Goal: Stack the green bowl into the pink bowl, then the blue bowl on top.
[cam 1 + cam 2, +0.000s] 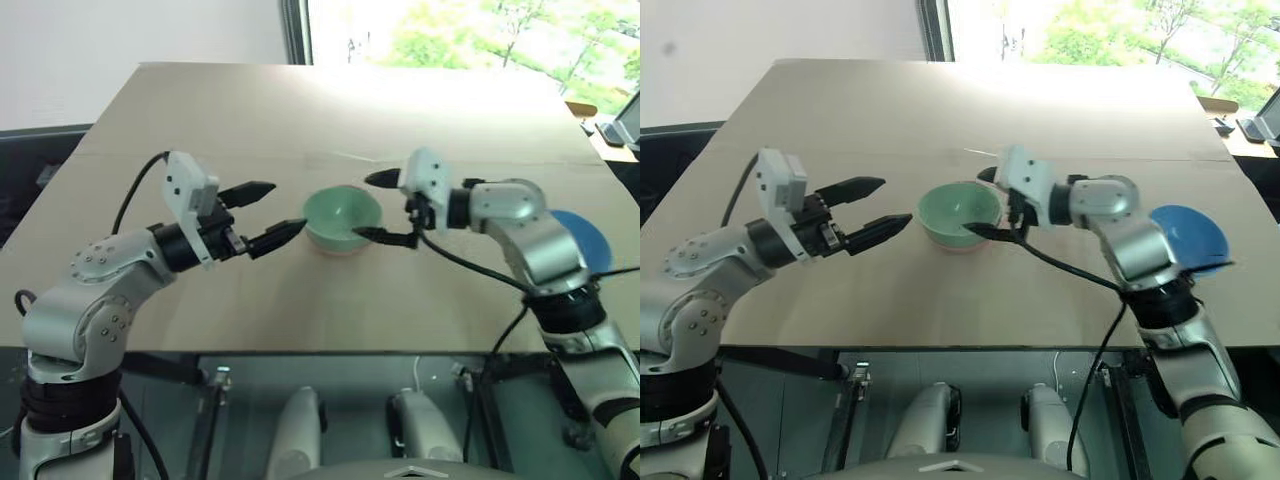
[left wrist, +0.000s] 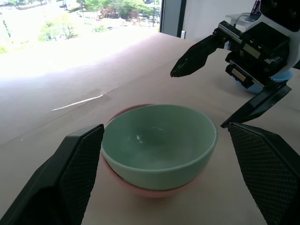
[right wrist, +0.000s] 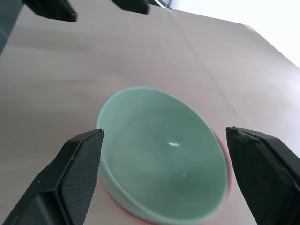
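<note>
The green bowl [image 1: 342, 213] sits nested inside the pink bowl [image 2: 150, 192] at the middle of the table; only a thin pink edge shows beneath it. My left gripper [image 1: 289, 206] hovers just left of the stack, pointing at it, open and holding nothing. From the right, my right gripper [image 1: 361, 206] stands open with its fingers spread to either side of the green bowl's right rim, gripping nothing. The blue bowl [image 1: 1188, 232] rests on the table near the right edge, partly behind my right arm.
The tan table top [image 1: 300, 110] stretches far back toward a bright window. A few dark items [image 1: 620, 125] lie at its far right corner. A faint white line [image 2: 77, 102] marks the surface behind the bowls.
</note>
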{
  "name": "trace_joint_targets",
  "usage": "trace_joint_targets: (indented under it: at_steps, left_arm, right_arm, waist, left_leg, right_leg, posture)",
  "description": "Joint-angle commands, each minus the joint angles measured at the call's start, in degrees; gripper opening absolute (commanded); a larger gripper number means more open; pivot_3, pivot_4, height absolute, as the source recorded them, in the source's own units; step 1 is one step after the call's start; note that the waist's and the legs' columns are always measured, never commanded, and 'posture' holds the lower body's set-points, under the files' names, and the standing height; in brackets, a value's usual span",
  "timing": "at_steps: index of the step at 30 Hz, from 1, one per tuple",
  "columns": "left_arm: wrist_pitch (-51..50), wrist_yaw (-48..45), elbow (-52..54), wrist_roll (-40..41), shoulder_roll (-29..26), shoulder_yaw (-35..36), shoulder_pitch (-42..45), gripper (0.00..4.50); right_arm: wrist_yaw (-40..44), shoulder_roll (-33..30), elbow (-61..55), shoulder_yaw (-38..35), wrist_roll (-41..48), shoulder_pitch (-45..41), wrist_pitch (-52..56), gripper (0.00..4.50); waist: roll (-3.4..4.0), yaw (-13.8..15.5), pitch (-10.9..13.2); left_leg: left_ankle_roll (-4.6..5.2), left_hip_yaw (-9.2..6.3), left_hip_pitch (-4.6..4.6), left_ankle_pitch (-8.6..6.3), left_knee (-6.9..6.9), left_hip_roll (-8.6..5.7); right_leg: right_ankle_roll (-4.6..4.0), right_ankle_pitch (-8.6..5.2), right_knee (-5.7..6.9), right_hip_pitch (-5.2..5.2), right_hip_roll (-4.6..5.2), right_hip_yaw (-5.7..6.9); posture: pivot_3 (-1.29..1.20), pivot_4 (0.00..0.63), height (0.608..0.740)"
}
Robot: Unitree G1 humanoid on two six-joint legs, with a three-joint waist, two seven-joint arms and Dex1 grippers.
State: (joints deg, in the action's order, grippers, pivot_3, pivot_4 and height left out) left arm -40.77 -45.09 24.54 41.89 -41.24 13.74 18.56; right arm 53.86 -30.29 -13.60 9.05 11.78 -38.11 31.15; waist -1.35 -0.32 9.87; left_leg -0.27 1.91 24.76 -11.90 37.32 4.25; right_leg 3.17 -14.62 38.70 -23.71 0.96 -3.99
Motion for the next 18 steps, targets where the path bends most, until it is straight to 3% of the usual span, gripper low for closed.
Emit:
trace_joint_targets:
  at_steps: [1, 10, 18]
  left_arm:
    - [1.2, -3.1, -0.6, 1.3, 0.3, -2.4, 3.3, 4.5]
    - [4.7, -13.8, -5.8, -0.8, 1.0, -11.6, 10.0, 4.5]
    - [7.0, -21.3, -8.8, -2.3, 1.1, -15.3, 14.6, 4.5]
  right_arm:
    - [-4.0, -3.9, -10.0, -6.8, 2.2, 5.0, 7.7, 4.43]
    - [-20.3, -7.3, -23.9, -17.6, -3.9, 25.5, 20.2, 4.43]
    - [-28.6, -6.4, -25.1, -20.0, -7.4, 30.0, 23.3, 4.43]
  waist:
    - [-0.01, 0.1, 0.0]
    - [-0.01, -0.7, 0.0]
    - [-0.02, -0.6, 0.0]
  left_leg:
    - [0.0, 0.0, 0.0, 0.0, 0.0, 0.0]
    - [0.0, 0.05, -0.03, 0.0, -0.03, 0.0]
    - [0.0, 0.06, -0.03, 0.0, 0.01, -0.01]
  right_leg:
    - [0.0, 0.0, -0.01, 0.01, 0.0, 0.01]
    - [0.0, -0.01, -0.02, -0.01, -0.05, -0.1]
    - [0.02, -0.02, -0.03, 0.0, -0.05, -0.12]
  posture:
    - [0.0, 0.15, 0.74]
    - [0.0, 0.15, 0.74]
    - [0.0, 0.15, 0.74]
